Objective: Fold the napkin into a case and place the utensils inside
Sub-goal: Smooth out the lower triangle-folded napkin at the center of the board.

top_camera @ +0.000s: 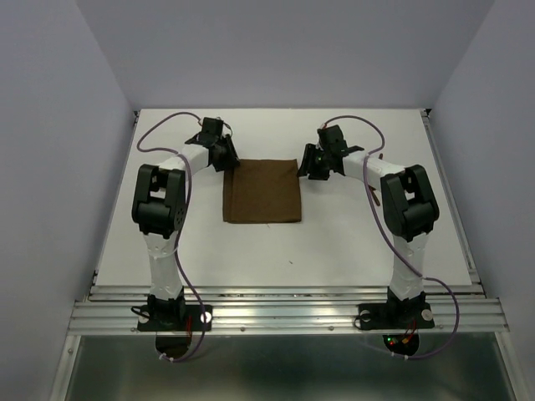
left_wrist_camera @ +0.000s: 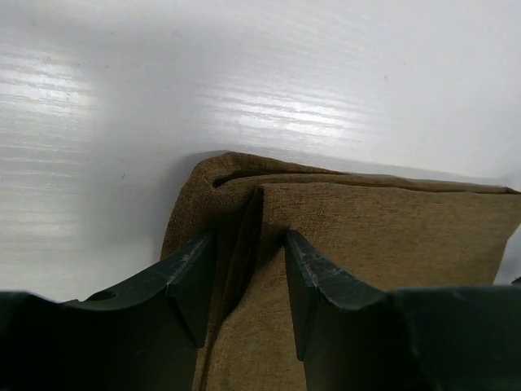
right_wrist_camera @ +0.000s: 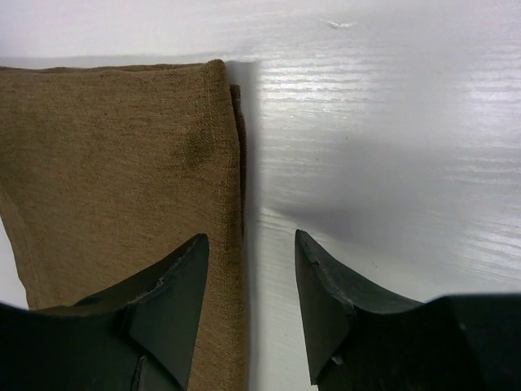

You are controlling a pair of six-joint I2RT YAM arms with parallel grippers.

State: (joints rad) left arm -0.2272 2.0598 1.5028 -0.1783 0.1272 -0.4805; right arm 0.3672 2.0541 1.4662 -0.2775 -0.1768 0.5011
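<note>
Overhead, napkin (top_camera: pixel 262 190) flat, closer, layered, left end effector (left_wrist_camera: pixel 248 236), right end effector (right_wrist_camera: pixel 251 235), both released

left gripper (left_wrist_camera: pixel 248 244) and right gripper (right_wrist_camera: pixel 251 240) both low, jaws parted, facing inward toward each other; elbows bent, raised.

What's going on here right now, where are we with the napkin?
Both arms are at the far end of the folded napkin, flat on the table. The left gripper is at its left corner, jaws apart astride a raised fold. The right gripper is at the right corner, jaws open across the cloth's edge. No utensils are in view.
</note>
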